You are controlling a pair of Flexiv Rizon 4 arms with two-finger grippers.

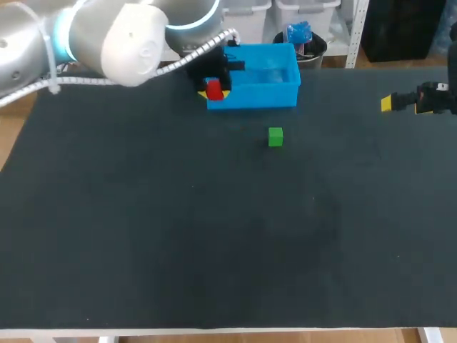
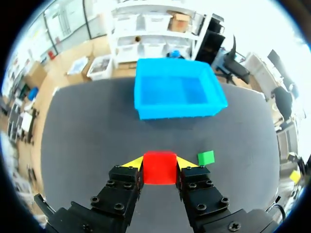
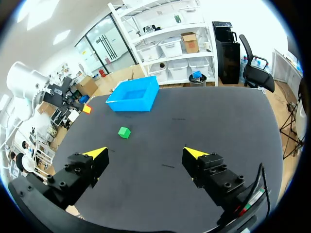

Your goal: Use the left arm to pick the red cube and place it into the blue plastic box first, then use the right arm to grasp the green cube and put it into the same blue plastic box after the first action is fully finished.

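**Left hand holds the red cube by the box**

The left hand (image 2: 160, 162) is shut tight on the red cube (image 2: 159, 169). One yellow tip presses on each side of the cube. In the left wrist view the box (image 2: 177, 110) is ahead of the hand, and it is blue and open on top. Dark bench shows between the hand and the box. The cube is not in the box.

In the head view the left arm (image 1: 107, 32) comes in from the upper left of the frame. The red cube shows at the left end of the box, near the top middle of the frame. I cannot tell from there how high it is.

The green cube (image 1: 275, 136) sits on the bench (image 1: 143, 236), a little below the box in the head view. Nothing touches it. In the left wrist view it lies just beside the hand's right finger.

The right hand (image 3: 146, 153) is at the right edge of the head view, well apart from both cubes. Its fingers are spread wide and hold nothing. In the right wrist view the green cube lies ahead of it, and the box is farther on.
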